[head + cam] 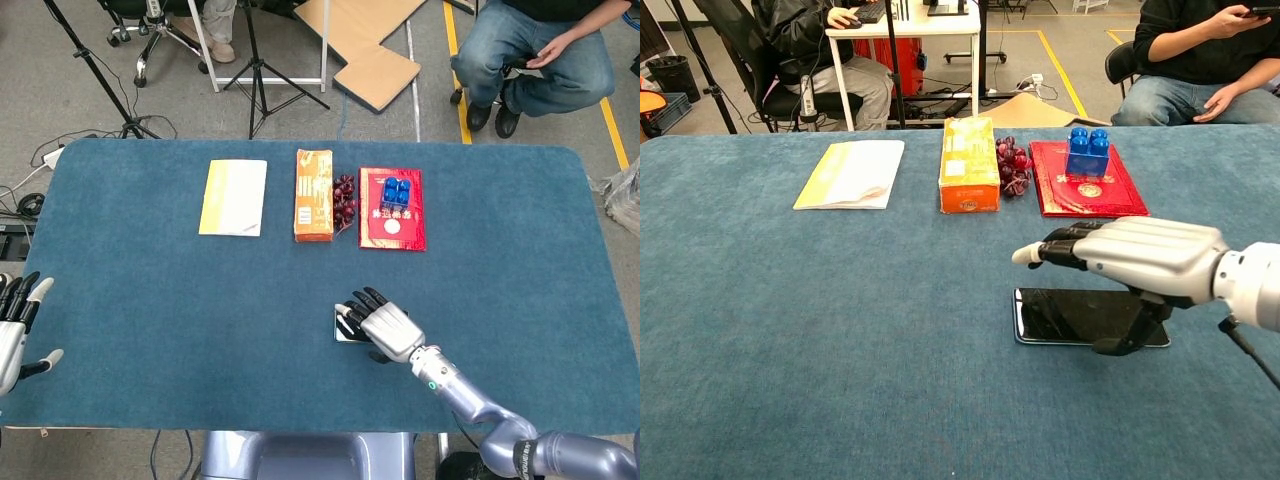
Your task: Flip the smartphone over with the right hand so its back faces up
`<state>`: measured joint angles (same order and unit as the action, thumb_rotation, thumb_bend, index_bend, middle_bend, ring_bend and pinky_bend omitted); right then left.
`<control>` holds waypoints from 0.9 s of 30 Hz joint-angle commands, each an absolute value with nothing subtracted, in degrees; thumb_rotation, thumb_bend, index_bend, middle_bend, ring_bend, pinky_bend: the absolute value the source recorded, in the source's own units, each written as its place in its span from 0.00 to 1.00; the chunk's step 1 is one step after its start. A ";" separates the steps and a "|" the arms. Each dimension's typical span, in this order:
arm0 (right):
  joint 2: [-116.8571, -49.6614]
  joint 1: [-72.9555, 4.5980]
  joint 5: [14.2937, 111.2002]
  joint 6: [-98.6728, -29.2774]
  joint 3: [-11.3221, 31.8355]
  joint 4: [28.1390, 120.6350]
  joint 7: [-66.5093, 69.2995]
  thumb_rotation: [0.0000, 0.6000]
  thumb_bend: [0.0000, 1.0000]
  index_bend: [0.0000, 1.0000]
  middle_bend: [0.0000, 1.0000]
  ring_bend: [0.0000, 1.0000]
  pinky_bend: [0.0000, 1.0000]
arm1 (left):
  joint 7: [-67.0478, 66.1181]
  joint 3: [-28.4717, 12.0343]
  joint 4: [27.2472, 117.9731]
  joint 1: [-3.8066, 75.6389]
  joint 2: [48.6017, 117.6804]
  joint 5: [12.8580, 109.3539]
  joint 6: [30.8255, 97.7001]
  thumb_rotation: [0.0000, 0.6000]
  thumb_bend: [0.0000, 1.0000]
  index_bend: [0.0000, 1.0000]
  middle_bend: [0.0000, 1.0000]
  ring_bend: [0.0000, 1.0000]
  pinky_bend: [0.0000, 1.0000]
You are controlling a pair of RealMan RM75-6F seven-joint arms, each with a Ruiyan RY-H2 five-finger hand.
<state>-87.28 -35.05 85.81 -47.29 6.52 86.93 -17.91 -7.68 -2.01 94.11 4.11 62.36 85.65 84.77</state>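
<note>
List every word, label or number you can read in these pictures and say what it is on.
None can be read.
Orange box: print on top and end face, too blurred.
Red booklet: gold emblem and marks, too small.
Yellow-and-white booklet: no text legible.
Smartphone: dark screen, no text.

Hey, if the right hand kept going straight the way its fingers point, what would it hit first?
The right hand points leftward above the black smartphone. Past its fingertips only bare blue table cloth shows, so the way looks free; height is unclear.
</note>
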 commanded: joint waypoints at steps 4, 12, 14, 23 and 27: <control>-90.33 -36.14 84.42 -46.85 5.45 83.13 -21.65 1.00 0.22 0.08 0.13 0.02 0.02 | -7.61 -2.08 94.14 4.49 62.36 85.09 83.95 1.00 0.00 0.00 0.00 0.00 0.00; -91.06 -35.78 83.71 -48.27 4.28 80.74 -20.69 1.00 0.23 0.08 0.13 0.02 0.02 | -7.75 -2.38 93.95 5.08 62.47 84.09 82.89 1.00 0.00 0.00 0.00 0.00 0.00; -90.91 -35.72 84.17 -48.82 3.77 80.57 -20.32 1.00 0.23 0.09 0.13 0.02 0.02 | -7.87 -2.39 93.97 5.17 62.50 84.00 82.76 1.00 0.00 0.00 0.00 0.00 0.00; -91.69 -35.76 85.99 -50.65 1.92 76.75 -19.70 1.00 0.23 0.09 0.13 0.02 0.03 | -8.73 -2.17 94.18 5.30 62.80 84.06 82.74 1.00 0.00 0.00 0.00 0.00 0.00; -91.55 -35.74 85.56 -50.48 1.59 76.05 -18.82 1.00 0.23 0.08 0.12 0.02 0.03 | -8.91 -2.23 94.10 5.35 62.90 83.83 82.71 1.00 0.00 0.00 0.00 0.00 0.00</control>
<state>-91.60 -35.74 85.71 -50.56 1.69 76.13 -19.02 -8.91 -2.23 94.10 5.35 62.90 83.83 82.71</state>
